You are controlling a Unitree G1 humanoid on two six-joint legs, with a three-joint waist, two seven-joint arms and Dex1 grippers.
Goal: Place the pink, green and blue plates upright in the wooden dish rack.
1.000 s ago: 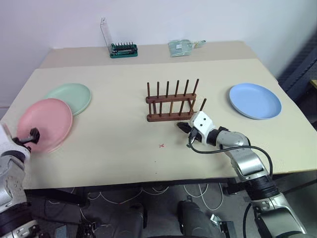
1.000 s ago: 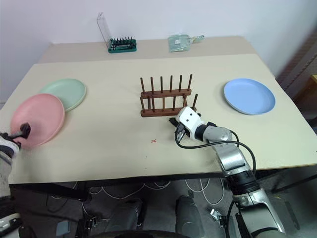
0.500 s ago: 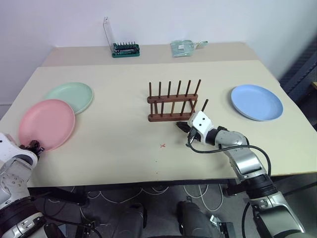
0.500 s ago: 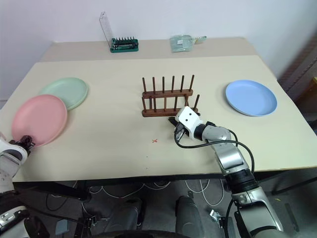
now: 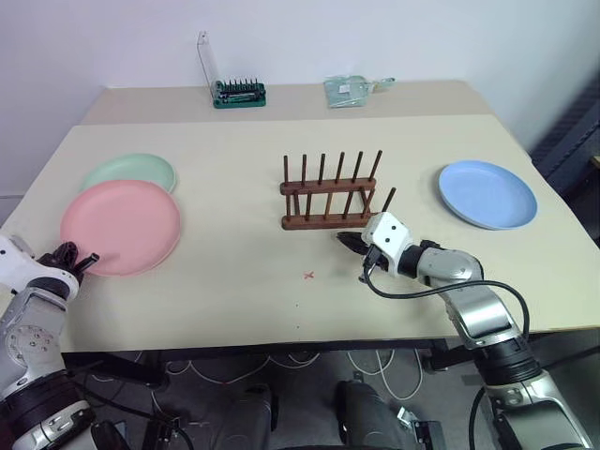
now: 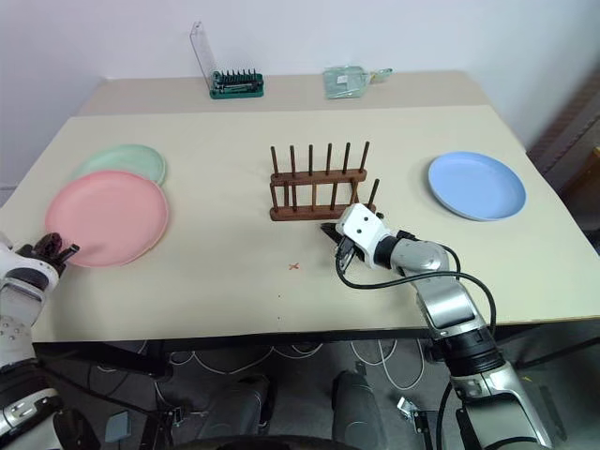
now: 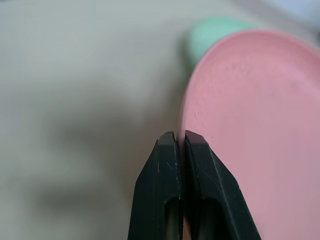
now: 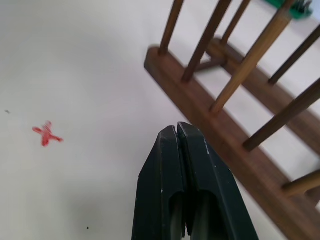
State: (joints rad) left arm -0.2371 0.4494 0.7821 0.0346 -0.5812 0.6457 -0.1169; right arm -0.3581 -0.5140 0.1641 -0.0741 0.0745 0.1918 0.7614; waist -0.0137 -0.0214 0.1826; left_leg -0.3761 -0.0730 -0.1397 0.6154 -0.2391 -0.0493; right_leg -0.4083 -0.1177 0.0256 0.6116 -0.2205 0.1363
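The left gripper reaches forward, about level, from the near left corner of the counter, and its jaws are pinched on the near rim of the pink plate; in the left wrist view the two black fingers sit pressed together with the pink rim caught between them. The pink plate stretches away ahead of these jaws, tilted up off the counter at its held edge, and it overlaps the near side of the green plate, which lies flat just beyond it. The right gripper points forward and toward the robot's left, slightly downward, from a bent forearm that comes in over the near edge of the counter. Its jaws are fully closed with nothing between them, as the right wrist view shows, and they hover just in front of the near rail of the wooden rack, close to its right end. The rack stands upright in the middle of the counter with its pegs bare. A small red cross mark lies on the counter near the closed right jaws, on the robot's side. The blue plate lies flat well apart from these jaws, out to the right.
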